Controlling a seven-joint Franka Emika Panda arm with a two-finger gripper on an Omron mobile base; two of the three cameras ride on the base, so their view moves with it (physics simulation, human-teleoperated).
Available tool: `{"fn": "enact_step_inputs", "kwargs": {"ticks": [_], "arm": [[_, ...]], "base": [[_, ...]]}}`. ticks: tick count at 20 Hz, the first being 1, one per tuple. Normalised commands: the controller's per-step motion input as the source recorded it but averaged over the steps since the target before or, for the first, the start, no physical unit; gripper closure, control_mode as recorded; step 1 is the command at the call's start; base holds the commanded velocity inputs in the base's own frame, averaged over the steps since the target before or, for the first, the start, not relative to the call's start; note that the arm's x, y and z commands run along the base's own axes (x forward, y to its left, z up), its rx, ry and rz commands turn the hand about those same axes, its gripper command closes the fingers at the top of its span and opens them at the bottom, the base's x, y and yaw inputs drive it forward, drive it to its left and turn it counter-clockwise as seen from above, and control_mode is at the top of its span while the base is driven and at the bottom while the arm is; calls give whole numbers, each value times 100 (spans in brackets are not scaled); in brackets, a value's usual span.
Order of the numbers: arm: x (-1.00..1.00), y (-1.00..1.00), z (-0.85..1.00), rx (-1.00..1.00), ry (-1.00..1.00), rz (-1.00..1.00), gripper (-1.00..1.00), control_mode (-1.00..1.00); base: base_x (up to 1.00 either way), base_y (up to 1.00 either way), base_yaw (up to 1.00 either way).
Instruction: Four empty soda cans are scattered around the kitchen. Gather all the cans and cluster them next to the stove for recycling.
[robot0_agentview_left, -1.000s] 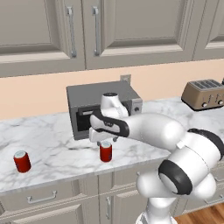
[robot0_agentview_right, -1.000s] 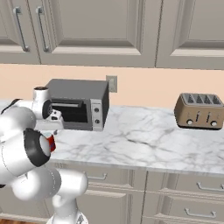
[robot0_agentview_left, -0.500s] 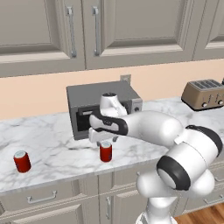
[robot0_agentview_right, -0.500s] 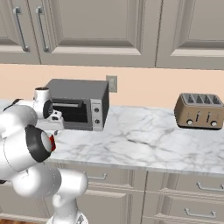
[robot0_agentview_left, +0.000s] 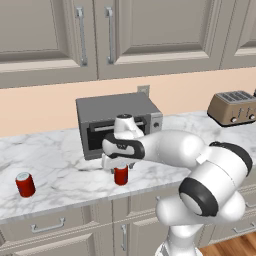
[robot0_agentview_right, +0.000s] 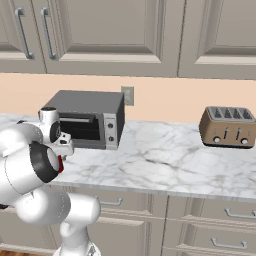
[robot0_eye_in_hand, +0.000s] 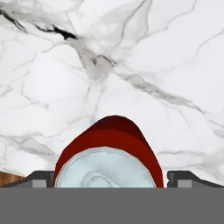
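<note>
We see the end effector (robot0_agentview_left: 120, 165) right over a red soda can (robot0_agentview_left: 120, 174) that stands upright on the marble surface (robot0_agentview_left: 60, 165), near its front edge and just in front of the toaster oven (robot0_agentview_left: 118, 122). In the hand view the can (robot0_eye_in_hand: 107, 159) sits centred between the two fingertips (robot0_eye_in_hand: 40, 179), one on each side of its silver top. Fingers are spread apart with the can between them; we cannot tell if the pads touch the can wall yet, so we read it as not yet clamped.

A second red can (robot0_agentview_left: 25, 184) stands well to the left on the same surface, near the front edge. A toaster (robot0_agentview_left: 233, 107) sits far right against the wall. In the right base view the can in hand is mostly hidden behind the arm, with the toaster oven (robot0_agentview_right: 90, 119) just behind it.

Handling, our guess: the can is empty, so very light, thin-walled, easy to dent and easy to tip with a side nudge. Smooth painted metal, likely a bit slippery. Best hold is across the round body at mid to upper height, fingers on opposite sides, moderate squeeze only. Centre it first so closing does not push it over.

Step looks like the grasp on this can; no stove shows here, so a carry is ahead.
</note>
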Motion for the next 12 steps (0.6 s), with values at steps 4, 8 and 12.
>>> {"fn": "enact_step_inputs", "kwargs": {"ticks": [4,8,12], "arm": [[0,0,0,0,0,0,-100,-100],[0,0,0,0,0,0,100,-100],[0,0,0,0,0,0,100,-100]], "base": [[0,0,0],[0,0,0],[0,0,0]]}}
